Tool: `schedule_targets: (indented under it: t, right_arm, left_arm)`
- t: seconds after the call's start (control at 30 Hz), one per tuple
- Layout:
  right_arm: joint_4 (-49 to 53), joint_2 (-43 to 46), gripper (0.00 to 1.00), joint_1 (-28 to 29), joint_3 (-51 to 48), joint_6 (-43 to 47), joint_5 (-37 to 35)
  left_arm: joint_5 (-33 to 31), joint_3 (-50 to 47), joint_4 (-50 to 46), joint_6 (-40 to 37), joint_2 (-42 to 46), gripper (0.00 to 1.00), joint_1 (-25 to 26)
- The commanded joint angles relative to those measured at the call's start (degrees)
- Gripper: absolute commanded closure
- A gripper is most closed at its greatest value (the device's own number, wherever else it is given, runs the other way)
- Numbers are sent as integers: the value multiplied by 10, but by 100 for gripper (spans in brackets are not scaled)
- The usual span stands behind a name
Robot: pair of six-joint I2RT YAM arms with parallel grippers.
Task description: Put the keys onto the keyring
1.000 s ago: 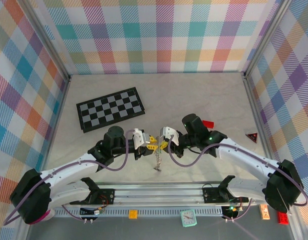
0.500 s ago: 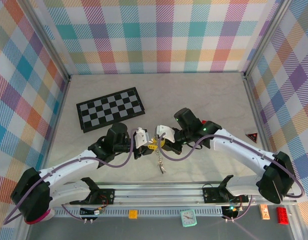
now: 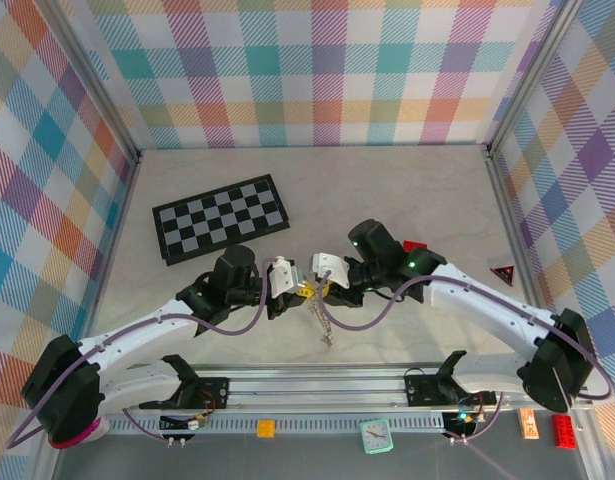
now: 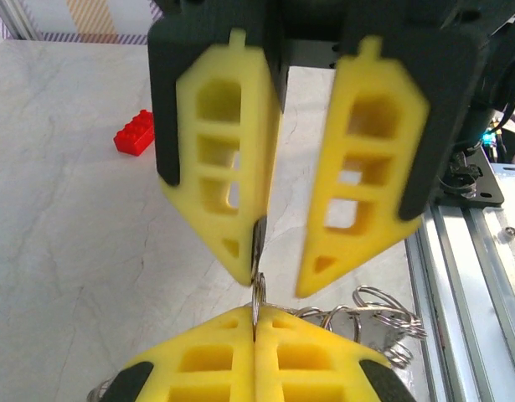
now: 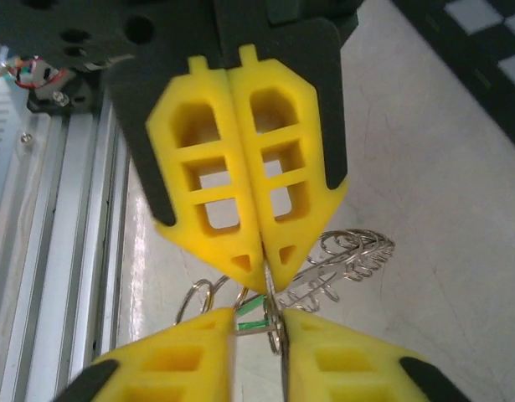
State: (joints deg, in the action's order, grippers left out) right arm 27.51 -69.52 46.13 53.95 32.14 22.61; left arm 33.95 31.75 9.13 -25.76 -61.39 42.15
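On the pale marbled table point(image 3: 387, 190) I've got a black-and-white chessboard point(image 3: 220, 219) lying flat toward the back left, a small red brick point(image 3: 415, 246) right of the middle, and a dark red-edged triangle point(image 3: 503, 272) by the right wall. In front of the aluminium rail point(image 3: 327, 378) sit a mint-green clock point(image 3: 375, 435), an orange tag point(image 3: 265, 428) left of it, and another red brick point(image 3: 565, 432) in the right corner.

Both the left end effector point(image 4: 255, 328) and the right end effector point(image 4: 278, 280) have bright yellow fingers on black backing. The keyring point(image 5: 353, 251) is silvery, the chessboard point(image 3: 220, 220) black-and-white checked, and 1 brick point(image 4: 133, 134) is red on the pale marbled desk point(image 4: 73, 251). Pastel plaid covers the walls point(image 3: 317, 70).
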Motion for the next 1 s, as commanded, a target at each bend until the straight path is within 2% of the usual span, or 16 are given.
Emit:
schedule_targets:
  t: [0.0, 0.23, 0.43, 0.97]
  right_arm:
    - [-61, 34, 74, -32, -36, -41, 62]
    - [-98, 35, 69, -40, -76, -56, 72]
    - [-106, 27, 71, -40, -76, -57, 86]
    - [-92, 18, 94, -40, -69, -49, 91]
  left_arm:
    - [12, -6, 36, 4, 16, 100, 1]
    - [33, -40, 115, 29, 22, 100, 0]
    - [36, -45, 126, 32, 22, 100, 0]
    - [40, -48, 143, 39, 22, 100, 0]
